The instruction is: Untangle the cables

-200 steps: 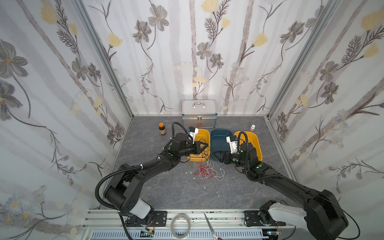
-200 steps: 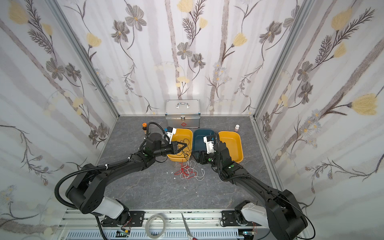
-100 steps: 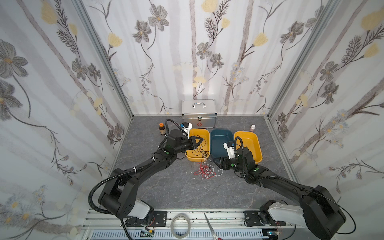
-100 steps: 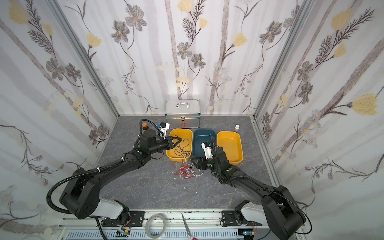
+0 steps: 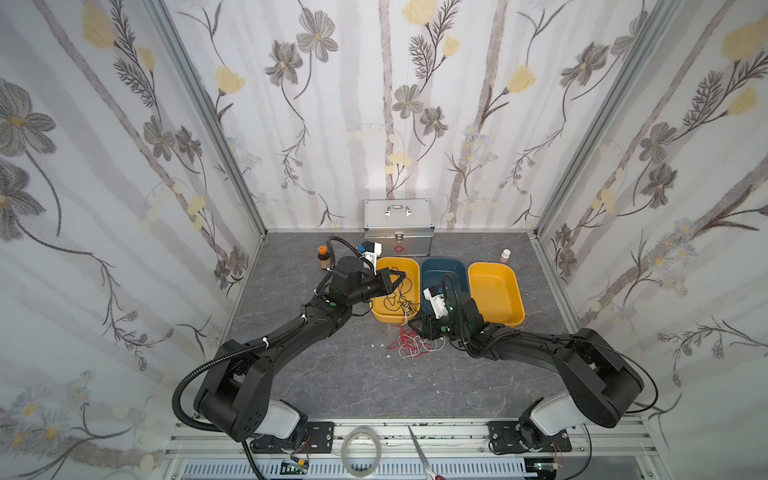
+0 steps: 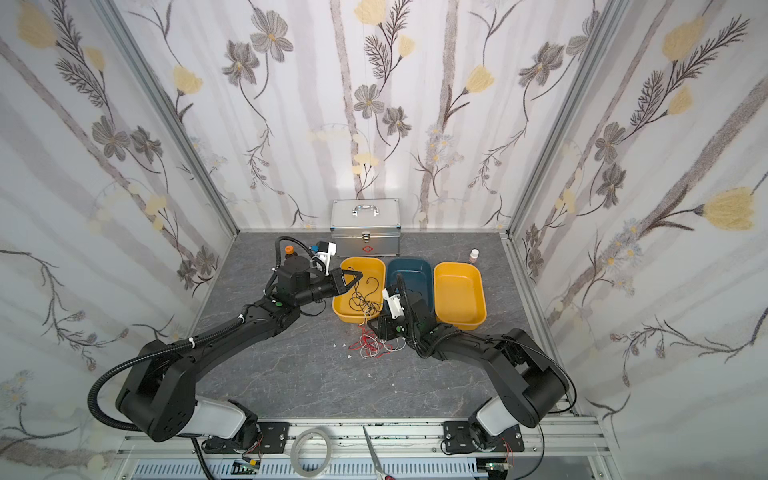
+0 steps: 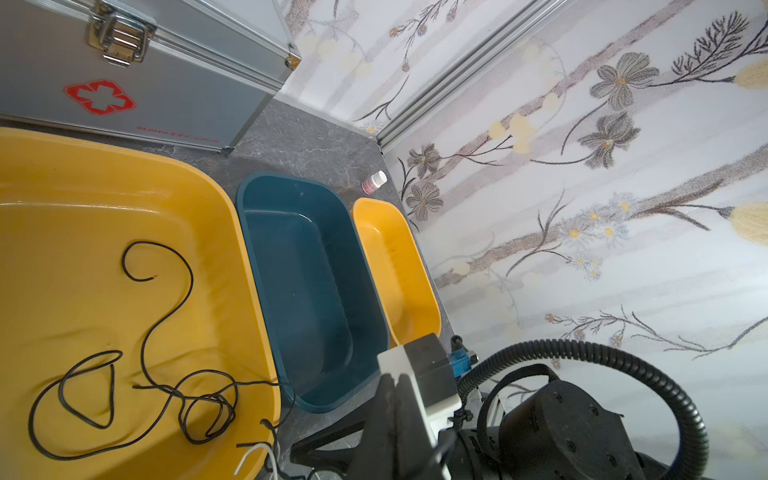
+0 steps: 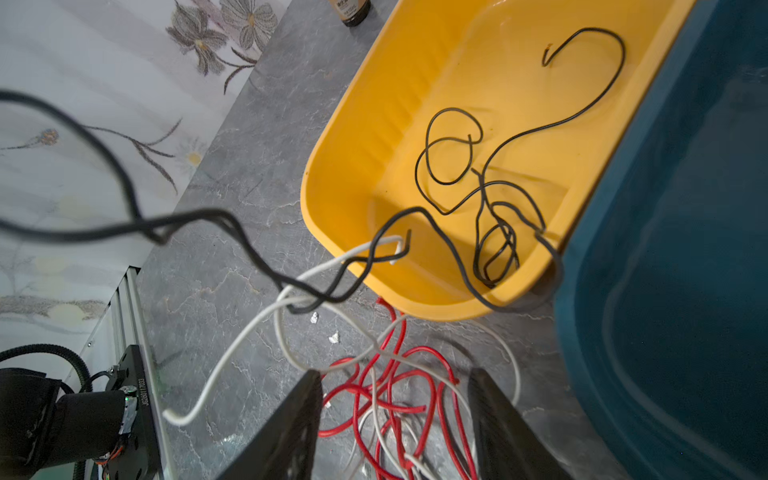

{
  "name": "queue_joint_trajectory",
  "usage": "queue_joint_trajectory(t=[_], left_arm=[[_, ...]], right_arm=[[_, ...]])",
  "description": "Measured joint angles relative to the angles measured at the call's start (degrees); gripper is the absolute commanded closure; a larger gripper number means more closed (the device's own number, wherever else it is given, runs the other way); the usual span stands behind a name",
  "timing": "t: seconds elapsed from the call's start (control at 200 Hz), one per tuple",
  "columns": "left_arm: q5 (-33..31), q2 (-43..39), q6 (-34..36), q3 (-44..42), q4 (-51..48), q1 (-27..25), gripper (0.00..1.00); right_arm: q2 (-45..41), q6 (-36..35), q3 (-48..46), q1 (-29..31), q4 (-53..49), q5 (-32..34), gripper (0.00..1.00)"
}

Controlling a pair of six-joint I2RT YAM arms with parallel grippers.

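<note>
The thin black cable (image 7: 166, 316) lies coiled in the left yellow bin (image 7: 124, 174); one strand crosses the near rim and tangles with the white cable (image 8: 232, 357) on the floor. The red cable (image 8: 399, 386) lies knotted with the white one in front of that bin, as both top views show (image 5: 401, 343). My right gripper (image 8: 395, 376) is open low over this red-white tangle, jaws on either side of it. My left gripper (image 7: 395, 378) is shut above the bin's far part (image 5: 401, 276); I see a strand of the black cable between its jaws.
A blue bin (image 5: 442, 266) and a second yellow bin (image 5: 494, 291) stand right of the first. A metal first-aid case (image 5: 398, 226) is at the back wall, with a brown bottle (image 5: 323, 257) and a small pink bottle (image 5: 505, 255). A tape ring (image 5: 360, 451) and scissors (image 5: 419, 449) lie on the front rail.
My left gripper drew back toward the far left over the yellow bin, staying shut. My right gripper moved left and nearer onto the red-white tangle, its jaws narrowing a little.
</note>
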Motion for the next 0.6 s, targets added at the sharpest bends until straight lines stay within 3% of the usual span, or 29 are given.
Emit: queue_joint_trajectory(t=[0.33,0.6], left_arm=[[-0.04,-0.48,-0.20,0.00,-0.63,0.00,1.00],[-0.09,-1.20,-0.20,0.00,-0.70,0.24,1.00]], right_arm=[[6.64,-1.86,1.99,1.68,-0.26,3.85,0.54],[9.44,-2.01,1.62,1.88,-0.68,4.96,0.81]])
